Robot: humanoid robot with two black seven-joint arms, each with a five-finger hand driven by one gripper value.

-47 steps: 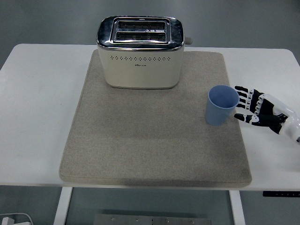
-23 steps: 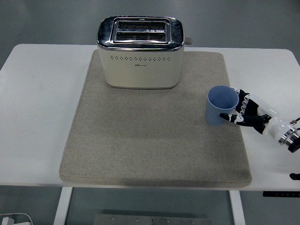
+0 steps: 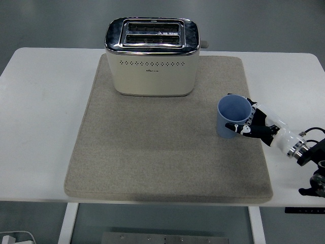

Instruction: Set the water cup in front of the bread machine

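Note:
A light blue water cup [image 3: 231, 115] stands upright on the right part of the beige mat [image 3: 162, 152], below and right of the cream and chrome bread machine [image 3: 151, 57] at the mat's back. My right hand [image 3: 249, 123] reaches in from the right edge, its fingers curled around the cup's right side, thumb at the front and fingers at the back rim. The left arm does not show.
The mat lies on a white table [image 3: 40, 117]. A broad stretch of mat [image 3: 152, 132] spreads in front of the bread machine. My right forearm [image 3: 299, 150] crosses the table's right side near its front edge.
My right hand has moved left and closed around the cup. The cup has shifted a little to the left across the mat.

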